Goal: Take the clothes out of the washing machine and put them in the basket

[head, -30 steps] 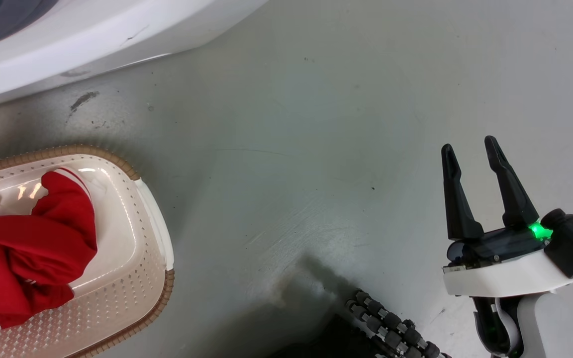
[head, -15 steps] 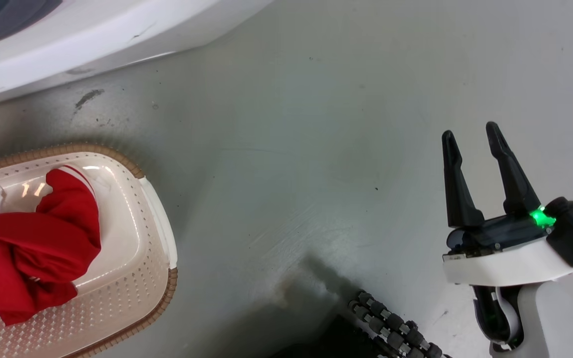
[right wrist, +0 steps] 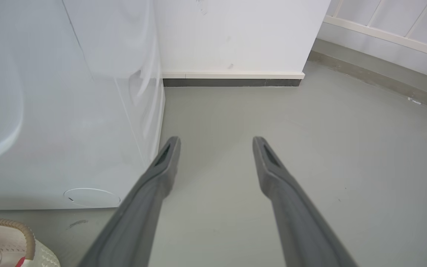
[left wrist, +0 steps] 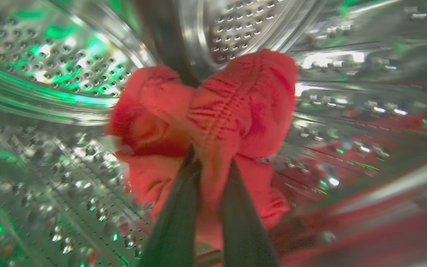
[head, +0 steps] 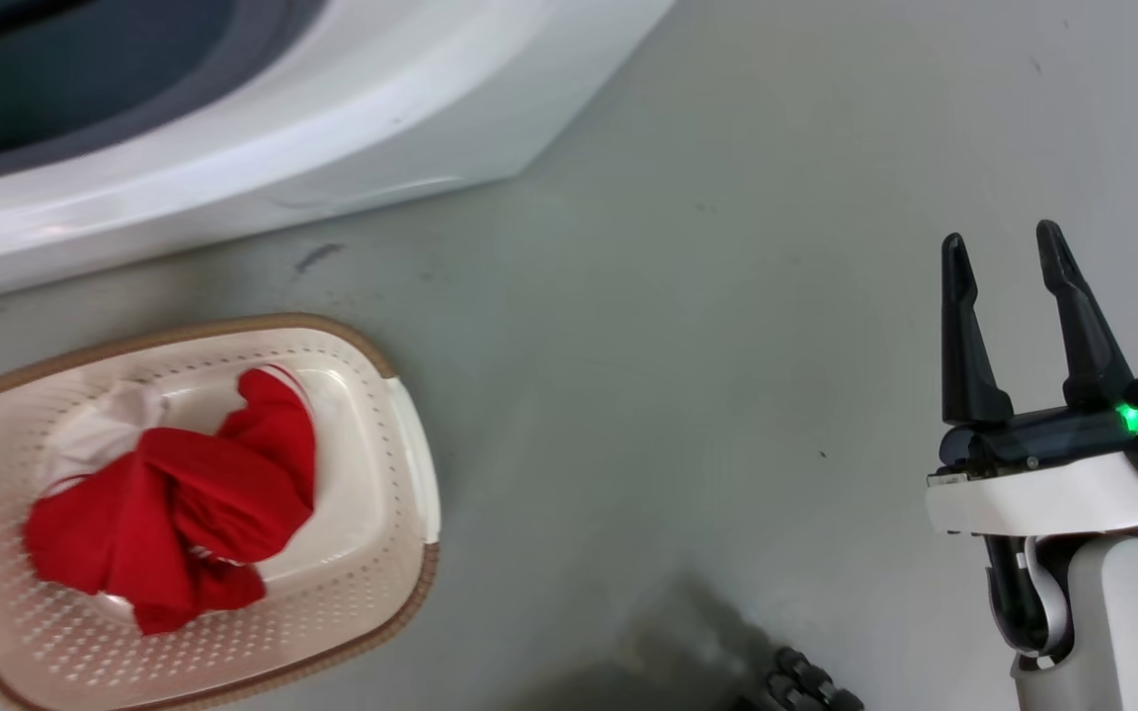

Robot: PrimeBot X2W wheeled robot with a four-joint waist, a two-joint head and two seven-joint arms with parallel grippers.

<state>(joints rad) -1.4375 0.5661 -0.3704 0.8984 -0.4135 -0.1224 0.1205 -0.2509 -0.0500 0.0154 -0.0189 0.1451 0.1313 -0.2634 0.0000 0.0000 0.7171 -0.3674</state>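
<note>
Inside the washer (left wrist: 50, 55), clothes (left wrist: 243, 104) are pinched by the left pincer (left wrist: 211, 161); the right pincer (head: 1002, 237) is held wide outside it. Withdrawal to the basket (head: 413, 464) is needed next.

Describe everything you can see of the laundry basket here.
The basket is cream-white perforated plastic with a brown woven-look rim and pale side handles. It stands upright on the grey floor, before the white washing machine and apart from it. Red clothes with a white part lie bunched inside. The open right gripper hovers well off to its right, not touching it.
</note>
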